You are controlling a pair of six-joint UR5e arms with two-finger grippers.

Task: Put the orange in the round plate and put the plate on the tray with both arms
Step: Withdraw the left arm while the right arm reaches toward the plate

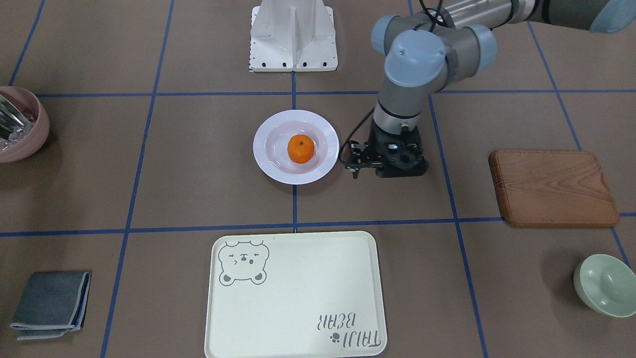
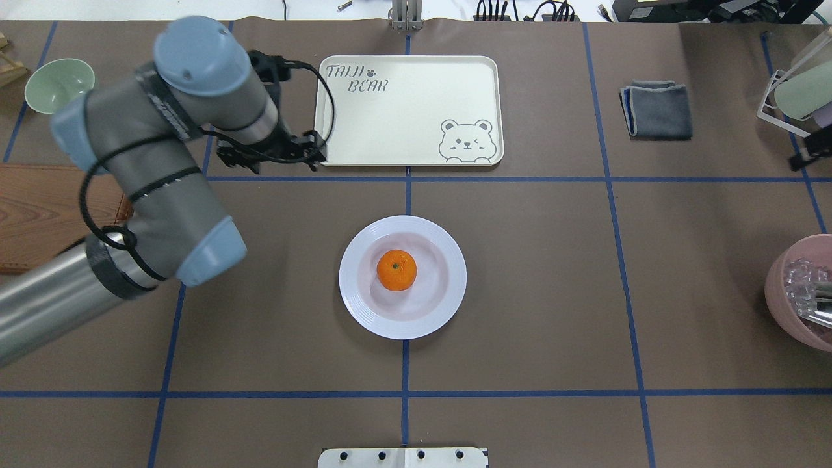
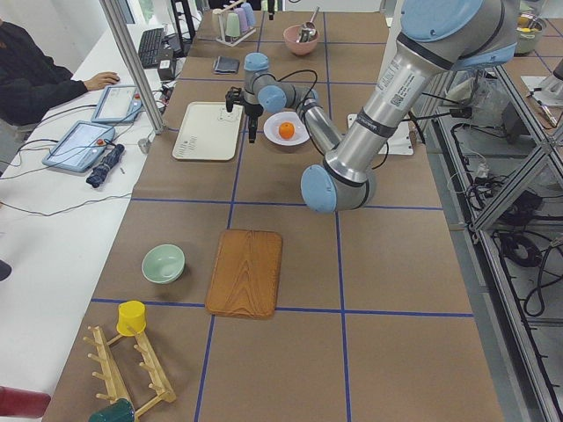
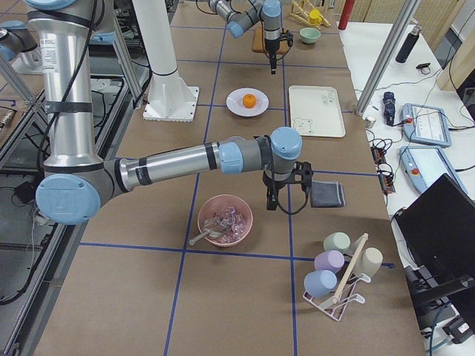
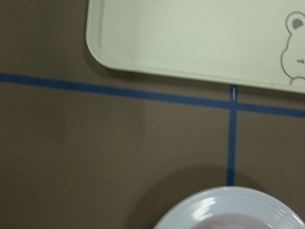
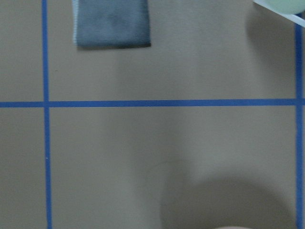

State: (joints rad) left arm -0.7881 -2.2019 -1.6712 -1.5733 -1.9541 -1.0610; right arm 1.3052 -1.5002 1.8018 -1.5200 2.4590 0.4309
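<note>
Brown tabletop, gridded with blue tape lines.

We note the left arm reaching in over its own side. The right arm stretches low across the far end and shows clearly only in the right-side view.

Tray: cream, with a bear face and grey lettering, lying flat at the operators' edge. Nothing rests on it.

Wooden board: flat on the robot's left side, well apart from the tray.

Round plate: white with a ridged rim, mid-table, sitting over a tape line. One tape line lies between it and the tray, and the two do not touch.

Pink bowl: on the robot's right, holding clear lumps and a metal utensil.

Grey cloth: folded, to the right of the tray.

Pale-green bowl: far left corner, beyond the board.

Left tool: points down, raised above the tabletop just beside the plate's left rim and clear of it. Its wrist camera sees the tray corner and the plate's edge. We cannot tell whether its fingers are apart or together.

Right tool: hangs between the pink bowl and the grey cloth. We cannot tell its finger state either.

Orange: sits in the plate's sunken centre, stem dot up, with nothing gripping it.
</note>
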